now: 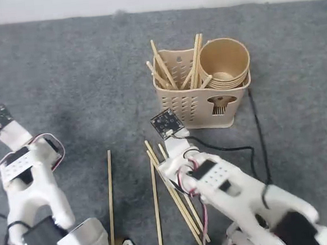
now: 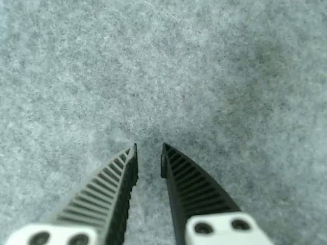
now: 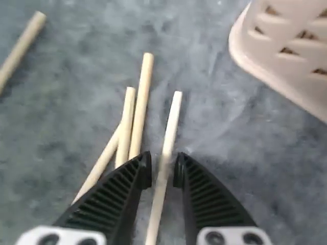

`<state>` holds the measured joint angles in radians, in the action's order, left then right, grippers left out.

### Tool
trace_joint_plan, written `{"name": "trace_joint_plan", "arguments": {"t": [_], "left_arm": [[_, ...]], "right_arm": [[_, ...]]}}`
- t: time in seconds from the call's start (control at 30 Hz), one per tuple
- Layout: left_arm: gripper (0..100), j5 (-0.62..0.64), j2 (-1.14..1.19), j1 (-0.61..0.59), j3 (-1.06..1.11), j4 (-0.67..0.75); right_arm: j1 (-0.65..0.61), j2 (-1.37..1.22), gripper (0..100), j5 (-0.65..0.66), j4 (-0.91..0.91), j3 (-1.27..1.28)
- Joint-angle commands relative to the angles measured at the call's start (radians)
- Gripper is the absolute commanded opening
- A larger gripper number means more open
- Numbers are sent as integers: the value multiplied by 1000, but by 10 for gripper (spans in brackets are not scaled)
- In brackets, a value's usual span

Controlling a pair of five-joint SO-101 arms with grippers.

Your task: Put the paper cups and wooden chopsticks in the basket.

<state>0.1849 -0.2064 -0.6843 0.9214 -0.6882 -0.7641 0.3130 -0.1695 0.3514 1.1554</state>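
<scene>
Several wooden chopsticks (image 1: 155,203) are left loose toward the table's (image 1: 61,62) near edge, before the basket (image 1: 190,106) with the paper cups (image 1: 224,62). One chopstick (image 3: 168,127) is straddled by the right gripper (image 3: 162,163), jaws narrowly parted; left gripper (image 2: 149,150) parted too. Light, stiff, roll-prone: mid-length pinch advised.

light: even, diffuse | brightness: moderate | shadows: soft, at basket (image 1: 190,106) base

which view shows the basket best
High view: it shows the whole basket from above, with cups and chopsticks standing inside. The right wrist view catches one slotted corner of the basket. The left wrist view faces carpet.
</scene>
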Motion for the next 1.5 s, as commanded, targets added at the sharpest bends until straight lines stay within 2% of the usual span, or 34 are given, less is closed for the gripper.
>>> {"name": "trace_joint_plan", "arguments": {"t": [0.0,0.2,0.27,0.37,0.63,0.8,0.87,0.97,1.1,1.2,1.3,1.47], "left_arm": [[70,12,-52,3,-2,15],[70,12,-52,3,-2,15],[70,12,-52,3,-2,15],[70,12,-52,3,-2,15],[70,12,-52,5,-2,17],[70,11,-57,15,1,-11],[70,-17,-57,75,1,-69],[69,-132,-57,176,4,-97],[69,-138,-58,232,19,-95],[69,-118,-58,259,18,-100],[69,-41,-58,316,18,-132],[69,29,-58,523,21,-167]], "right_arm": [[65,-84,84,18,-31,-104],[82,-107,68,18,-28,-123],[61,-85,0,18,-21,-120],[24,7,11,18,96,-123],[-48,610,7,18,476,-123],[-50,1069,7,20,503,-121],[-47,1211,7,20,461,-110],[-45,1346,7,29,358,-58],[18,1391,7,109,209,15],[113,1388,7,121,56,52],[203,1362,7,141,-140,60],[328,1196,7,203,-487,2]]}}
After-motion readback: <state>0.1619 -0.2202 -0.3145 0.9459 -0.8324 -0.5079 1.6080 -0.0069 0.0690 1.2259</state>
